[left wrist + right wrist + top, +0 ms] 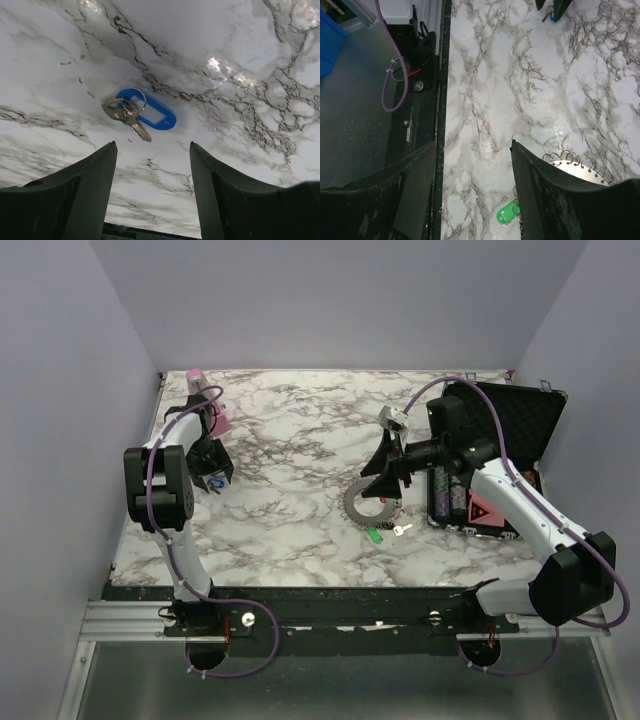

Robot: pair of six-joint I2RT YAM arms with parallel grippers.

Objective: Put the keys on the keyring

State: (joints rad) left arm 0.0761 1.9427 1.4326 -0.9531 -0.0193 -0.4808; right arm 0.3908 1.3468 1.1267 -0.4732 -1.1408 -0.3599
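1. On a marble-patterned tabletop [290, 440] walled in lilac, the left end effector [152, 147] hung open and empty, a blue-tagged key [142, 112] lying just ahead of its fingertips.
2. A clean pickup likely meant centring over the tag, lowering, then closing across it.
3. The right end effector [473, 144], also open and empty, hovered high over the table by the keyring [580, 167], a green-tagged key [507, 214] near.
4. The overhead and right wrist views showed the keyring well apart from the left end effector; only its wrist view showed that blue-tagged key plainly.
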